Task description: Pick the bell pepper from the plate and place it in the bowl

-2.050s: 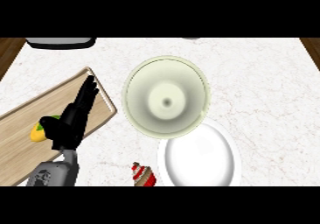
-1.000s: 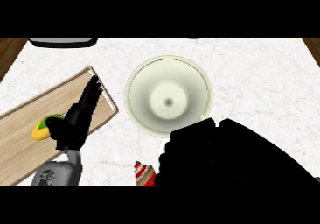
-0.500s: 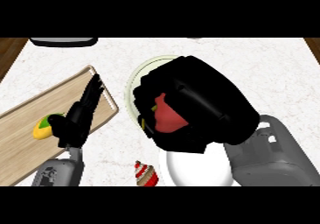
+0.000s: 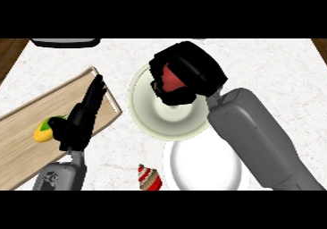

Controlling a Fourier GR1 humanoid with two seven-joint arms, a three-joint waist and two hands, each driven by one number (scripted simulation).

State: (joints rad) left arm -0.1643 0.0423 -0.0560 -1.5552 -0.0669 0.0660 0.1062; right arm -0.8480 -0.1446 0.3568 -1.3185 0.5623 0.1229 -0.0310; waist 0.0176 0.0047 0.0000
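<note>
The red bell pepper (image 4: pixel 170 76) sat wrapped in the curled black right hand (image 4: pixel 186 74), held right over the pale green round bowl (image 4: pixel 148 116), so release looked like a straight drop. The empty white plate (image 4: pixel 202 172) lay nearer the robot. The left hand (image 4: pixel 84 114) rested with straight fingers over the wooden board (image 4: pixel 21 134).

Speckled stone-look counter (image 4: pixel 278 67), wooden board (image 4: pixel 21 129), smooth glossy plate (image 4: pixel 199 167)

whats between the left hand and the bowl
In the head view, the wooden board's right edge and a strip of bare white counter separate the left hand from the bowl; nothing else sits there.
</note>
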